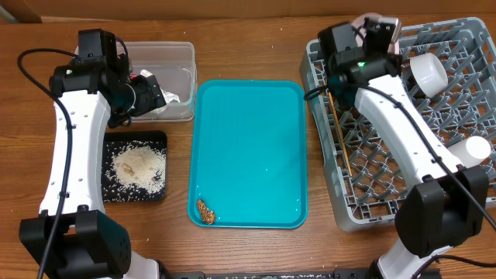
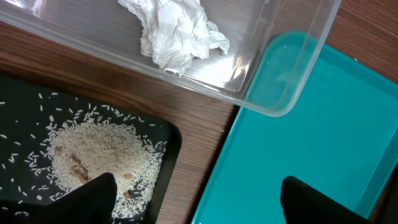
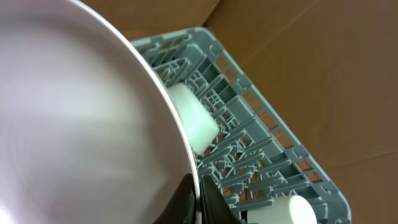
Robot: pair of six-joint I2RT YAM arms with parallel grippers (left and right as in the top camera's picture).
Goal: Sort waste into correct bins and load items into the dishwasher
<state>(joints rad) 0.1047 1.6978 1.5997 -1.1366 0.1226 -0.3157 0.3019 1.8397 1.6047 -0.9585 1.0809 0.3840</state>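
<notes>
My left gripper (image 2: 199, 200) is open and holds nothing; it hangs over the gap between the black tray (image 2: 25, 112), which holds rice (image 2: 102, 152), and the teal tray (image 2: 323, 124). The crumpled napkin (image 2: 177, 31) lies in the clear tub (image 2: 273, 93). A brown food lump (image 1: 205, 211) sits in the teal tray's near left corner. My right gripper (image 3: 198, 198) is shut on the rim of the white plate (image 3: 81, 112), held on edge over the far left of the grey dish rack (image 1: 403, 194). A bowl (image 1: 428, 71), a cup (image 1: 474, 149) and chopsticks (image 1: 339, 132) lie in the rack.
The teal tray (image 1: 248, 147) lies between the bins and the rack. The clear tub (image 1: 174, 58) is behind the black tray (image 1: 155, 139) at the left. Upright pegs fill the rack (image 3: 267, 149) below the plate. Black cables trail along both arms.
</notes>
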